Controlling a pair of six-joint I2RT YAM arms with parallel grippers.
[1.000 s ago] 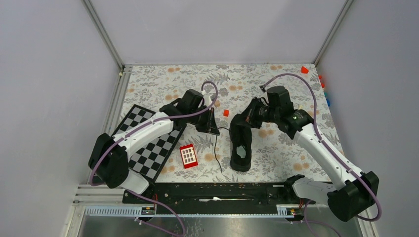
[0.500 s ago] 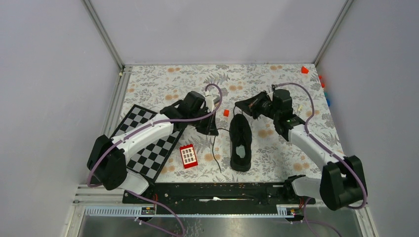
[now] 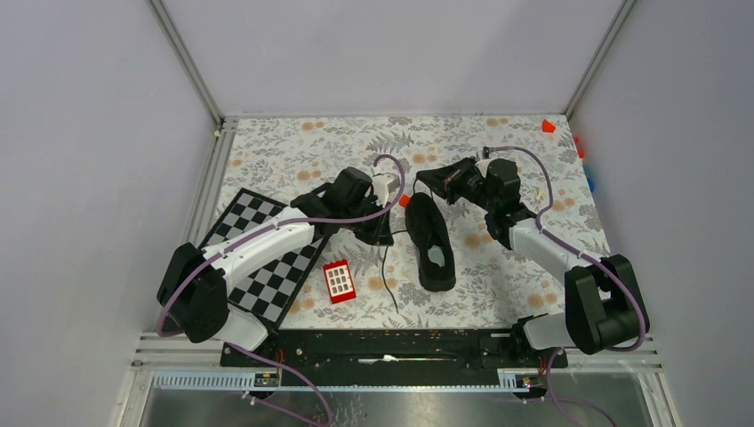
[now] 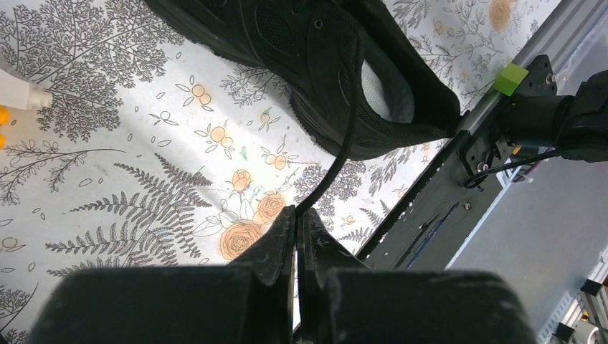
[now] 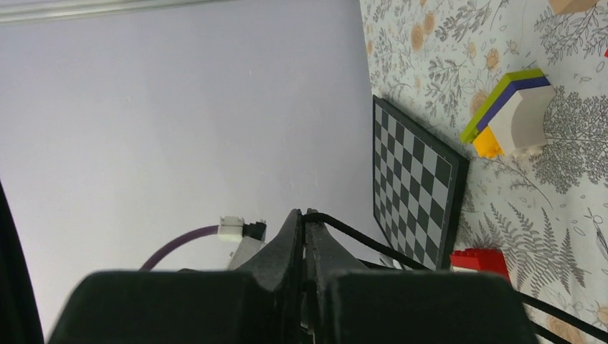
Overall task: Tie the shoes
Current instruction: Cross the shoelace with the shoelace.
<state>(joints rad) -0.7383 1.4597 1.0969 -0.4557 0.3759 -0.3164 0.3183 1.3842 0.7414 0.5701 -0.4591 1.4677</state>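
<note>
While the left hand [image 4: 297,215] pinches one lace [image 4: 337,154] beside the shoe [image 4: 301,43], the right hand [image 5: 304,218], tilted sideways, pinches another.

No writing, brand mark, number or sign can be read in any view: not on the black shoe [image 3: 427,227], the red block [image 3: 339,280] or the chequered board [image 3: 277,283].

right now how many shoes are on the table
1. A black sneaker lies near the middle of the table, toe toward the far side. No second shoe shows in any view, though one could sit out of frame.
</note>
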